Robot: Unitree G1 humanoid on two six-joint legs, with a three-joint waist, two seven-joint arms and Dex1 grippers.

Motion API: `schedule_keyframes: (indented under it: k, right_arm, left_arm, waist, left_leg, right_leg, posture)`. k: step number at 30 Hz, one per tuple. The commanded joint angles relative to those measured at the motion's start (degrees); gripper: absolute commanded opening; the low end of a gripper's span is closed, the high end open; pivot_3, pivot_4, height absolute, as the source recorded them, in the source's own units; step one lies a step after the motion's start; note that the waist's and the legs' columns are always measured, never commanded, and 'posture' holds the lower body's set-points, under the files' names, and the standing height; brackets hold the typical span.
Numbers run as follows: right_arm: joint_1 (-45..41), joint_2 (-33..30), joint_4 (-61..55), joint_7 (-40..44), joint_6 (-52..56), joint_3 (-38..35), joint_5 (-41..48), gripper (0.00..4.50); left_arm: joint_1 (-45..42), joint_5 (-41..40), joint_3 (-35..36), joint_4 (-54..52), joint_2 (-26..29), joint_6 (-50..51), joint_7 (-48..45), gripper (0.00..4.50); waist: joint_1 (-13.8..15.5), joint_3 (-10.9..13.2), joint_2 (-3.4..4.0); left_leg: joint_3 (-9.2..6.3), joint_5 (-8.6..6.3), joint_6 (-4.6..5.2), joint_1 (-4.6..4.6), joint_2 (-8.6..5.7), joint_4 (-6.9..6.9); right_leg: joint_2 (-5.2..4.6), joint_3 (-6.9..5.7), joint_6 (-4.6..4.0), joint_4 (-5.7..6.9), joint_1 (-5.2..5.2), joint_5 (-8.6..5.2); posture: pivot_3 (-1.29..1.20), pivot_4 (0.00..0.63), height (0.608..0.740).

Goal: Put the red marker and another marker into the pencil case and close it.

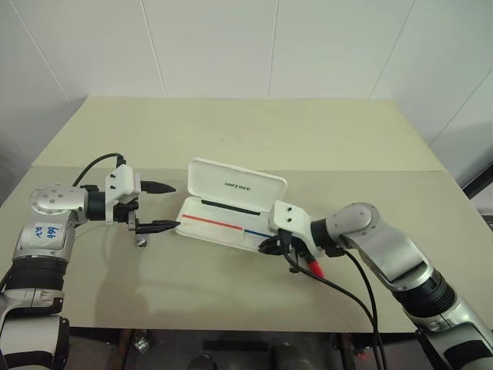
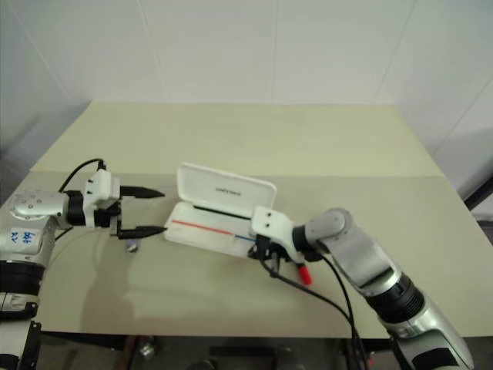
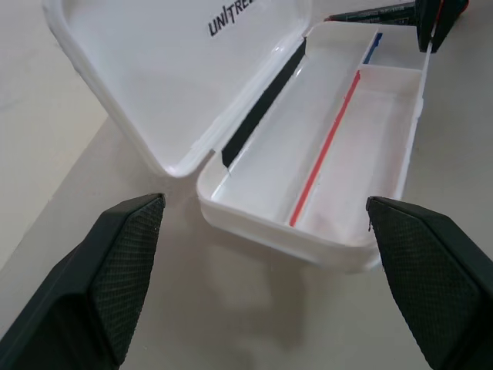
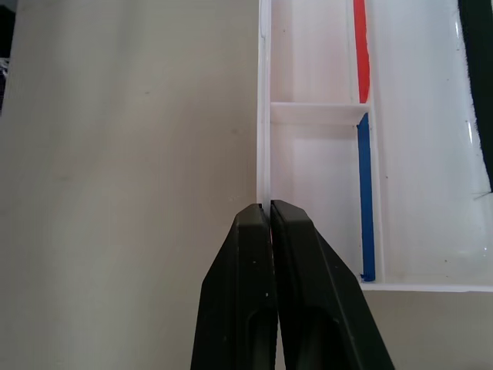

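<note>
On matte beige table (image 1: pixel 254 146), white glossy rounded pencil case (image 1: pixel 231 208) lid-up; left fingers (image 1: pixel 158 206) spread wide, empty; right fingers (image 4: pixel 271 223) closed on the case's near rim.

The white case (image 1: pixel 227 220) lies open mid-table, lid up and tray bare, with the red marker (image 1: pixel 314 267) just beside its right end.

Bright, even overhead light; soft shadows fall on the worktop (image 1: pixel 254 139); close pincer fingers (image 4: pixel 254 308) look slightly soft.

Red marker (image 1: pixel 315 267) right of pencil case (image 1: pixel 231 202).
</note>
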Motion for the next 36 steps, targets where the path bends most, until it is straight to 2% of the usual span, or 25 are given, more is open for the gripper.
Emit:
schedule_keyframes:
  k: [1,11,28,36]
  right_arm:
    - [1.2,-1.6,-1.7,-0.1,-3.1,1.7,-0.7,0.01]
    - [2.2,-4.5,-0.2,0.8,-6.2,2.9,-0.9,0.01]
    - [6.2,-13.3,-2.1,3.9,-8.7,-0.4,0.7,0.01]
    - [6.3,-13.5,-1.3,3.3,-9.4,-0.6,0.2,0.01]
  left_arm:
    - [0.6,-1.7,1.7,-2.4,1.0,0.4,-0.4,4.50]
    - [3.1,-2.7,2.2,-5.1,1.2,2.0,-0.1,4.50]
    - [3.2,-2.8,1.7,-5.1,0.1,1.9,1.0,4.50]
    - [2.5,-2.7,1.3,-4.9,-0.7,1.8,1.3,4.50]
  waist:
    - [0.0,0.0,0.00]
    - [0.0,0.0,0.00]
    - [1.0,0.0,0.00]
    - [1.5,0.0,0.00]
  left_leg:
    - [0.00,0.00,0.00,0.00,0.00,0.00]
    - [0.00,0.00,0.01,0.00,0.00,0.00]
    - [0.00,-0.02,0.04,0.01,-0.01,0.02]
    - [0.00,-0.02,0.04,0.02,-0.02,0.06]
  right_leg:
    - [0.00,0.00,0.00,-0.02,0.00,0.00]
    - [0.00,0.00,0.00,-0.01,0.01,0.00]
    - [-0.03,-0.05,0.01,-0.16,0.14,0.00]
    - [-0.03,-0.06,0.01,-0.18,0.18,0.01]
  posture:
    - [0.00,0.150,0.740]
    - [0.00,0.150,0.740]
    - [0.00,0.150,0.740]
    - [0.00,0.150,0.740]
